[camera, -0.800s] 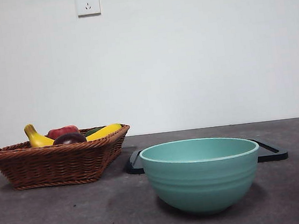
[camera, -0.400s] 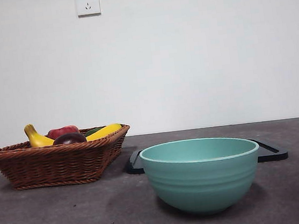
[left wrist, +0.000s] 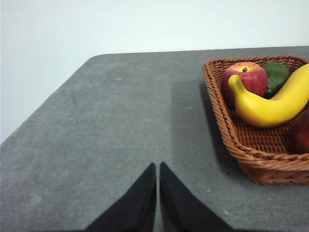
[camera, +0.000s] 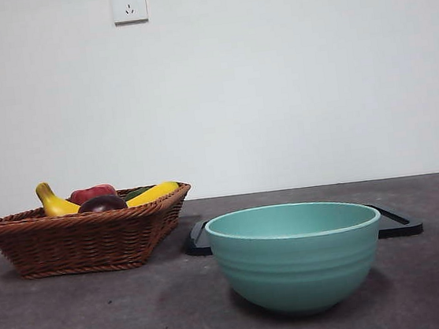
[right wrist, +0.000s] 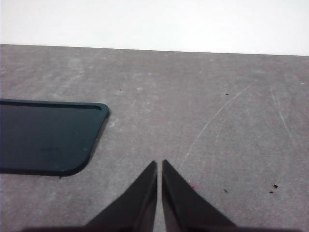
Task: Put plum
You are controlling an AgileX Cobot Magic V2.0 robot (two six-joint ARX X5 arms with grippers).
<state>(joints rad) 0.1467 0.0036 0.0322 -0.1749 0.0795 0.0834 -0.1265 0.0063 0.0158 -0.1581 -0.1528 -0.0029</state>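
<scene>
Plum lying in the basket, both grippers closed and well apart from it.

Nearest in the front view, a teal bowl (camera: 296, 255) is seen on the grey table (camera: 102, 321), with a black tray (camera: 397, 222) behind it. Farther left, the plum (camera: 102, 203) is held in the wicker basket (camera: 85, 239), beside a banana (camera: 56, 203) and a red apple (camera: 92, 192). The left gripper (left wrist: 158, 169) is kept over bare table near the basket, jaws pressed together and empty. The right gripper (right wrist: 159, 166) is likewise closed on nothing, beside the tray.

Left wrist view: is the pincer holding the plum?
No, the left pincer is shut on nothing above bare table; the plum lies in the basket.
</scene>
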